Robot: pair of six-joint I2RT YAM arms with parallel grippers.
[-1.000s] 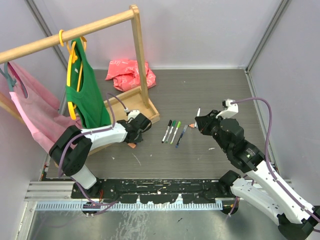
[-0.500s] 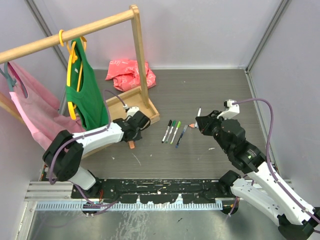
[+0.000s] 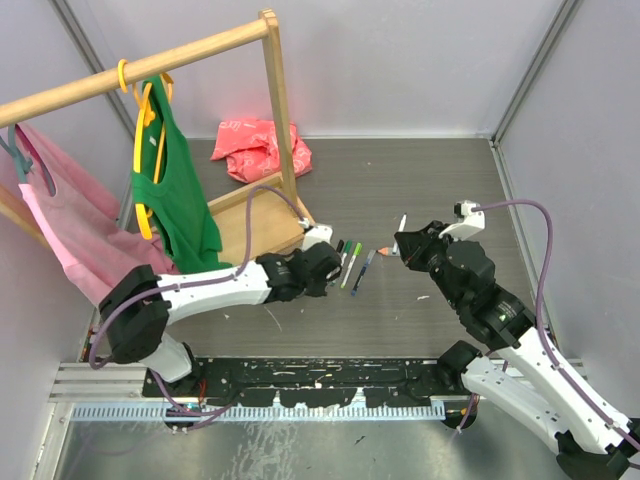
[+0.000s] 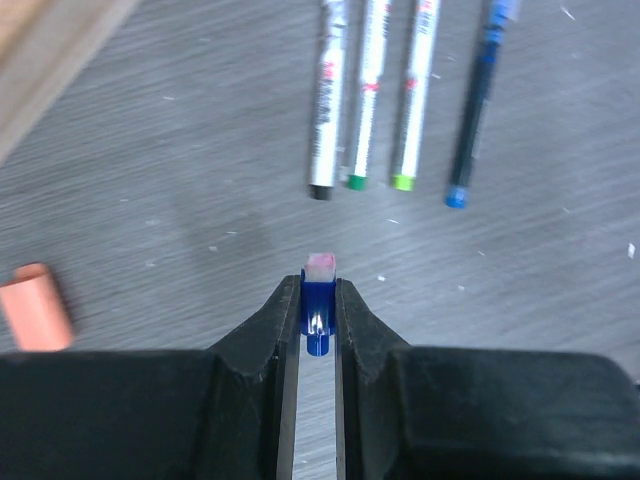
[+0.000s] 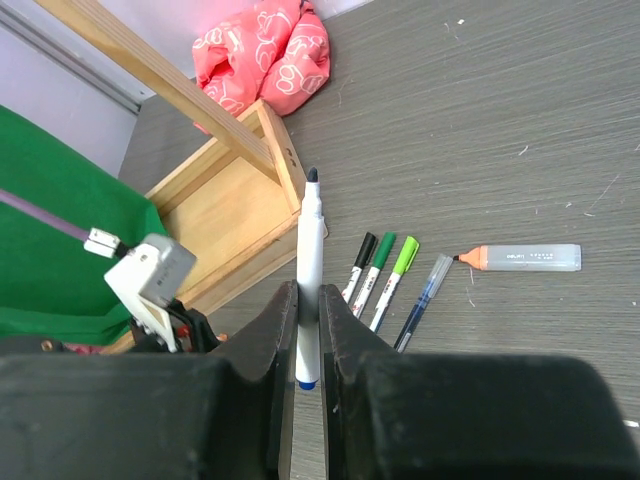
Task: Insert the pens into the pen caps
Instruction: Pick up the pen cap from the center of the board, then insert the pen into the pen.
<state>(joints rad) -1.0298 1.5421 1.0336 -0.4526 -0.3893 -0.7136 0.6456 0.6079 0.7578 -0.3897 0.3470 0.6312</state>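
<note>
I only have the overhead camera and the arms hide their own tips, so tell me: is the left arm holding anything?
Observer: Yes. The left wrist view shows the left jaws shut on a small blue cap.
Operator: And the right arm?
Observer: The right jaws grip a white pen, with its blue end between them and its dark tip pointing away.
Operator: Any loose cap nearby?
Observer: An orange cap lies on the table, left of the blue cap in the left wrist view.

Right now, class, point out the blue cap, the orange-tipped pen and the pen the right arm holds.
blue cap point(image 4: 317, 296), left wrist view, body between the jaws.
orange-tipped pen point(image 5: 525, 258), right wrist view, mid-barrel.
held pen point(image 5: 311, 235), right wrist view, barrel above the jaws.
</note>
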